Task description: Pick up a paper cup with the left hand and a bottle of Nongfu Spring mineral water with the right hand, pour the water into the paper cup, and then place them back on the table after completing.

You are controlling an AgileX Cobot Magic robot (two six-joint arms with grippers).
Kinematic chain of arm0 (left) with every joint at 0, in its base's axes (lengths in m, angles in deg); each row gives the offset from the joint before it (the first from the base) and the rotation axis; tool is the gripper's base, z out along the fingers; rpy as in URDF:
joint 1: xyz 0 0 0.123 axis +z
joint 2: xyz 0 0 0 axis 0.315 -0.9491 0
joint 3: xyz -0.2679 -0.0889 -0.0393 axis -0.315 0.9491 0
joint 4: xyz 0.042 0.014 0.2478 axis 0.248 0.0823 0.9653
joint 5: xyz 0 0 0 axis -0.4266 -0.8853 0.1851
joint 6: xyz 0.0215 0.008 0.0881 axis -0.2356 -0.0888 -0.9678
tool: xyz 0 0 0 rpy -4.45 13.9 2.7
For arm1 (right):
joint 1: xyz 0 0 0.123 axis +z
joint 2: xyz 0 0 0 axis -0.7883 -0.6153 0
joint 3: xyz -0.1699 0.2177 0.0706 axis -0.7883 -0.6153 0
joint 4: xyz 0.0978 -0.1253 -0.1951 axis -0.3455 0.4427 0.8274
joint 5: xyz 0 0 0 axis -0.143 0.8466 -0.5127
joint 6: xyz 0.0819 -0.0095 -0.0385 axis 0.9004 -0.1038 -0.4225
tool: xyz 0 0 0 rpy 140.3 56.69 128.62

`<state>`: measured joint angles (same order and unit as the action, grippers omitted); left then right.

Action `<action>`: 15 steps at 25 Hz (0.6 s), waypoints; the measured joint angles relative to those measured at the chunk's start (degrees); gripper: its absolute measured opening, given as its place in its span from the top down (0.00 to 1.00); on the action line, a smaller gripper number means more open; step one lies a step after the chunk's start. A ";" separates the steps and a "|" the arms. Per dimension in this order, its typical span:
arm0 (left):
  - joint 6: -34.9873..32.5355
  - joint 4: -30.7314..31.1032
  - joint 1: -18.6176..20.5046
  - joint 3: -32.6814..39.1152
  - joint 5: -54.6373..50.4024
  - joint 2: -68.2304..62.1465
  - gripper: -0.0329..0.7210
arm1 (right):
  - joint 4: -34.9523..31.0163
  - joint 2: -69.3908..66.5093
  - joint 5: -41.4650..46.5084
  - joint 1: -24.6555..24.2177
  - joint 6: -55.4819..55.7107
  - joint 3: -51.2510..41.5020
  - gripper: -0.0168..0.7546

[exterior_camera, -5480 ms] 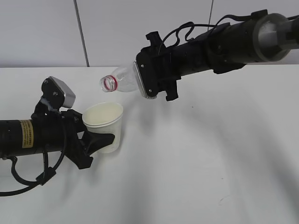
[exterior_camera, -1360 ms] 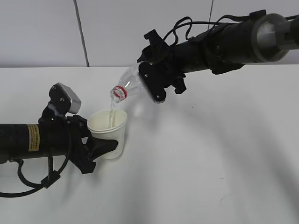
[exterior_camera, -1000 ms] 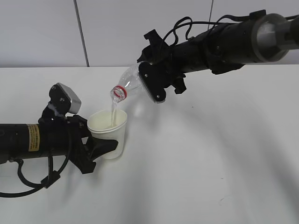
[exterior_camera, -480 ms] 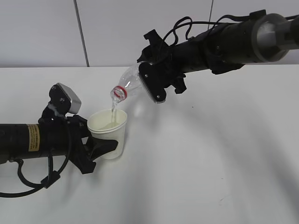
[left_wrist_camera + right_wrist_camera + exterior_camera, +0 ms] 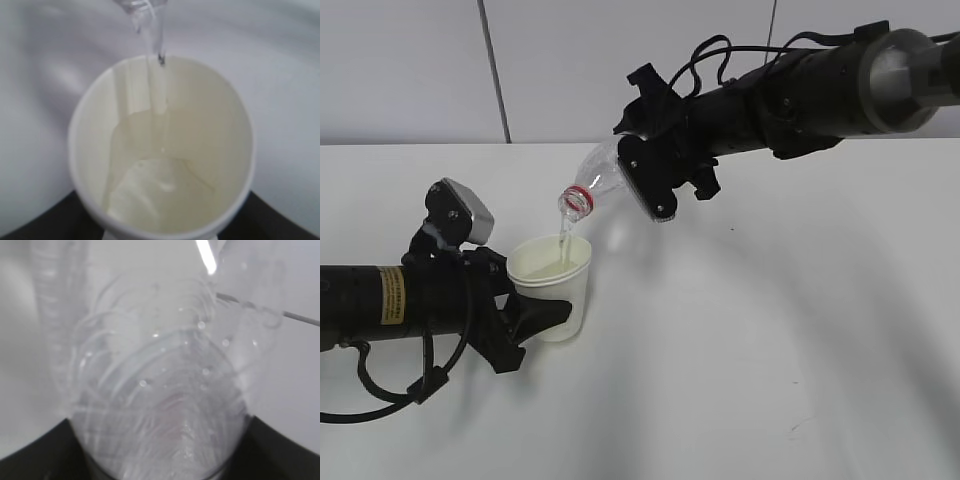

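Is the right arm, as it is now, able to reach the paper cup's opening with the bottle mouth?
Probably yes: the bottle in the right gripper tilts just above the paper cup, nothing between them, and water falls inside.

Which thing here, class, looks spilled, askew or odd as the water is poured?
Nothing stands out. The bottle is tilted on purpose, and its stream falls inside the cup. The table around the cup shows no puddle. The left pincer holds the cup upright.
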<state>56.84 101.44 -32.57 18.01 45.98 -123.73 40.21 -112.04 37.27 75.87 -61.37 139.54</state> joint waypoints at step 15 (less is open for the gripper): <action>-2.30 -4.02 0.00 0.00 0.15 0.00 0.45 | -0.05 -1.56 -0.15 0.05 11.38 0.17 0.40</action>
<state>54.54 97.42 -32.57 18.01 46.13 -123.73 40.16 -113.59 37.11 75.92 -49.99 139.71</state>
